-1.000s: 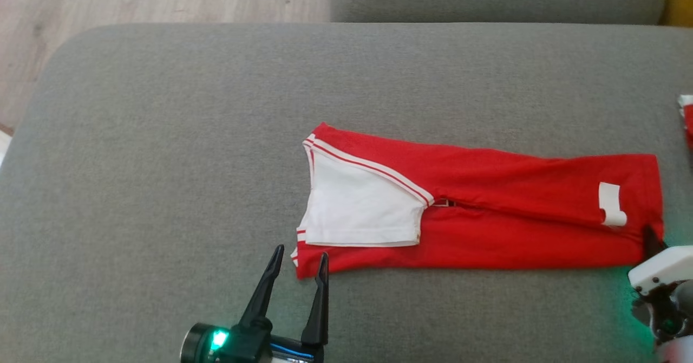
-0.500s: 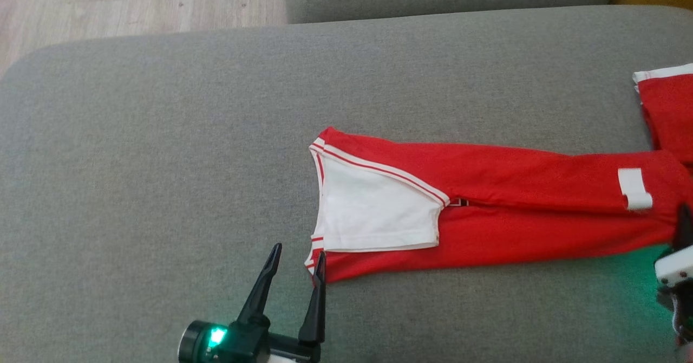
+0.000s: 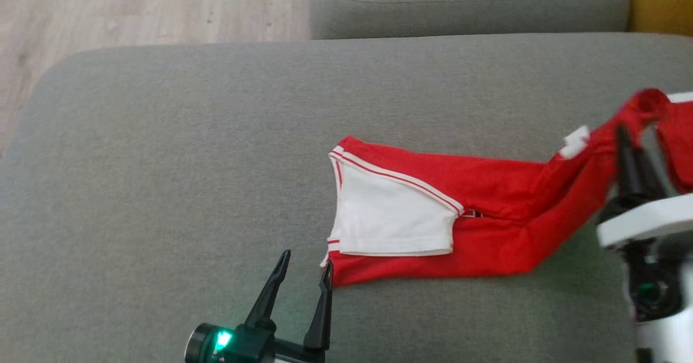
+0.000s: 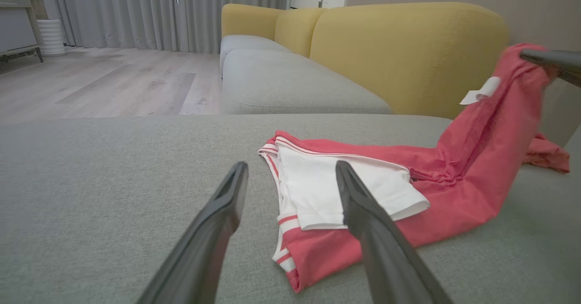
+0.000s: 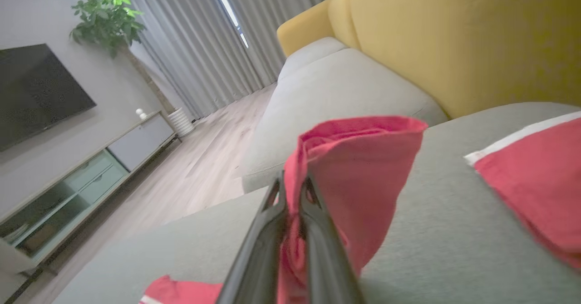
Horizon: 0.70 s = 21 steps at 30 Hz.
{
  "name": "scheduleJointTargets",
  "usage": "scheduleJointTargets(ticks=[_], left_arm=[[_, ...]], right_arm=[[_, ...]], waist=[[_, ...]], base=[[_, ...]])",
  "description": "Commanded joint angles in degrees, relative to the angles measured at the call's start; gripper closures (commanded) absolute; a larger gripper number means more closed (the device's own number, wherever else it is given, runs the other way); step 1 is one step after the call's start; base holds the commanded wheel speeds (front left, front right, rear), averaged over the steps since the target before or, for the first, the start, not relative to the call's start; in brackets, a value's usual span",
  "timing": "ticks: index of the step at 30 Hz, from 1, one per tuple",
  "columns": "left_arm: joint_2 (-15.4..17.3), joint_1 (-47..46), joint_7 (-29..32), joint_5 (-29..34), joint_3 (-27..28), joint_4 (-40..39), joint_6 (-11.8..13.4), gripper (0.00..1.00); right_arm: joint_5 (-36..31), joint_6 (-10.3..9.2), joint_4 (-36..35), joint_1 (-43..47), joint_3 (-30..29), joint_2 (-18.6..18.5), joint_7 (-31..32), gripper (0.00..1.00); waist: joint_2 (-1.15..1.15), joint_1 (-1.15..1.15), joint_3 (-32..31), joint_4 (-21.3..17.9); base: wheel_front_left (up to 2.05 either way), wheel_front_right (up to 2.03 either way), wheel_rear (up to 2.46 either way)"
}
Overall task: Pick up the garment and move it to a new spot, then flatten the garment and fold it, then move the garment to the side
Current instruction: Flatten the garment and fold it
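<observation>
A red garment (image 3: 487, 189) with a white sleeve (image 3: 390, 222) lies lengthwise on the grey sofa cushion (image 3: 189, 162). Its right end, with a white tag (image 3: 575, 142), is raised off the cushion, and my right gripper (image 3: 636, 135) is shut on it. In the right wrist view the red cloth (image 5: 363, 159) is pinched between the closed fingers of the right gripper (image 5: 294, 181). My left gripper (image 3: 306, 260) stands open at the garment's near left corner, one finger touching its edge. In the left wrist view that corner (image 4: 308, 254) lies between the left gripper's (image 4: 290, 168) spread fingers.
A second red piece with a white hem (image 3: 683, 135) lies at the cushion's right edge, also seen as red cloth (image 5: 535, 181) beside my right gripper. Another grey cushion (image 3: 465, 5) lies beyond, with a yellow backrest (image 4: 408, 54) to the right and wooden floor (image 3: 135, 11) at the far left.
My right gripper has closed on the garment's right end and lifted it up and back, so the cloth slopes upward. The head camera has shifted. The left gripper stays at the corner.
</observation>
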Motion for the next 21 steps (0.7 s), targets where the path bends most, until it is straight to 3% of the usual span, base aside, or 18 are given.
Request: scheduleJointTargets(ticks=[1,7,14,21], left_arm=[[-0.72,-1.20,-0.56,0.62,1.68,-1.25,-0.43,0.00],[-0.91,-1.67,-0.56,0.97,1.62,-0.63,-1.29,0.00],[-1.32,-2.45,-0.56,1.20,1.10,-0.07,-2.03,0.00],[-1.58,-2.85,-0.56,1.31,1.40,-0.28,-2.16,0.00]], right_arm=[[-1.09,0.39,-4.02,-0.94,3.35,0.32,0.65,1.00],[-2.01,0.39,-6.67,-2.98,13.89,3.38,3.39,1.00],[-2.71,0.39,-1.52,-5.70,25.20,5.61,3.55,1.00],[-2.21,0.39,4.26,-6.92,31.11,6.53,2.57,1.00]], waist=[[0.00,0.00,-0.34,1.33],[0.00,0.00,-0.17,3.66],[0.00,0.00,0.59,7.11],[0.00,0.00,2.01,9.07]], base=[[0.00,0.00,0.00],[0.00,0.00,0.00],[0.00,0.00,0.00],[0.00,0.00,0.00]])
